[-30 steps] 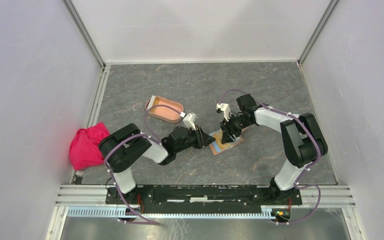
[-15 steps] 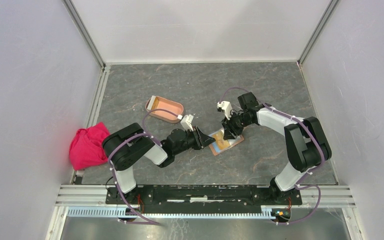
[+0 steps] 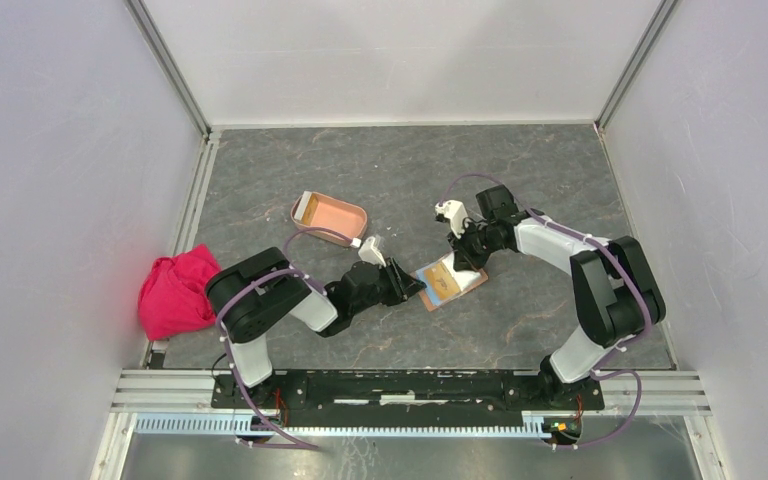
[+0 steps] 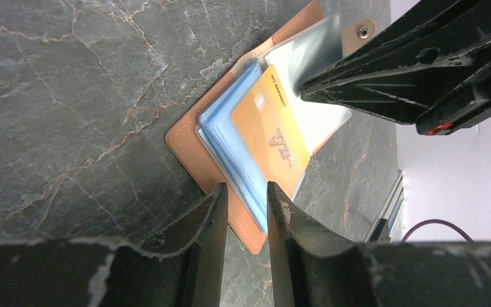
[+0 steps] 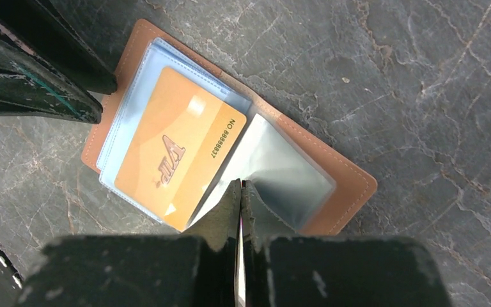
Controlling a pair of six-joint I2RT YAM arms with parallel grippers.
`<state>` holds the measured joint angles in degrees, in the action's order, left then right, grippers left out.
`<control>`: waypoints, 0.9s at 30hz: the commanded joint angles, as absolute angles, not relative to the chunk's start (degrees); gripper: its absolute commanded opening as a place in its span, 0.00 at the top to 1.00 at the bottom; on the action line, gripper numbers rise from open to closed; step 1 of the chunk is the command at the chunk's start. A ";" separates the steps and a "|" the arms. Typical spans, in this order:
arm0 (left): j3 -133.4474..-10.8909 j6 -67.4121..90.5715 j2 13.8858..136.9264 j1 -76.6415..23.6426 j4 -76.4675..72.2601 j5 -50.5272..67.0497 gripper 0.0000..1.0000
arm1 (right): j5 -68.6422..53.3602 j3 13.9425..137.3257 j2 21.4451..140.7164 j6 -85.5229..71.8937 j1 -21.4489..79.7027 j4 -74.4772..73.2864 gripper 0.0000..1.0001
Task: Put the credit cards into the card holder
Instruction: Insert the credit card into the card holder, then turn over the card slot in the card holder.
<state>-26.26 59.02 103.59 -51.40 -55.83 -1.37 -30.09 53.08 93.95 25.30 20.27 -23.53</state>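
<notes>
Currently, orange credit card (image 5: 172,157) atop blue sleeves (image 5: 135,96) inside unfolded wallet (image 5: 351,185); right gripper (image 5: 240,185) clamped together on wallet's clear sleeve (image 5: 281,179); left gripper (image 4: 247,189), jaws narrowly apart, straddling wallet's edge; tray well apart from wallet

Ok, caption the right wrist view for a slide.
Right hand pinches a clear sleeve in the open brown wallet beside the orange card.

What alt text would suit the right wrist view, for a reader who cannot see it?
An open brown leather wallet lies on a grey marbled table, an orange VIP card in its clear sleeves. The right gripper has its jaws shut at one sleeve's edge; the left gripper shows upper left.
</notes>
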 commanded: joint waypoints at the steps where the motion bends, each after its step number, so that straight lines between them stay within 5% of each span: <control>1: -28.39 61.31 102.37 -51.93 -54.00 -4.15 0.64 | -29.25 52.91 96.00 24.78 21.69 -22.37 0.99; 20: -27.02 63.93 101.16 -52.21 -55.38 -3.76 0.62 | -33.12 52.91 95.88 26.25 23.31 -23.73 0.99; 27: -24.35 67.62 101.38 -52.29 -62.06 -4.30 0.60 | -33.27 52.47 94.09 27.16 22.77 -23.60 0.92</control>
<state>-25.56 63.64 102.89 -51.96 -55.59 -2.59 -31.77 52.97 96.44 26.00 23.09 -23.68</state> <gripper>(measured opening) 0.395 0.068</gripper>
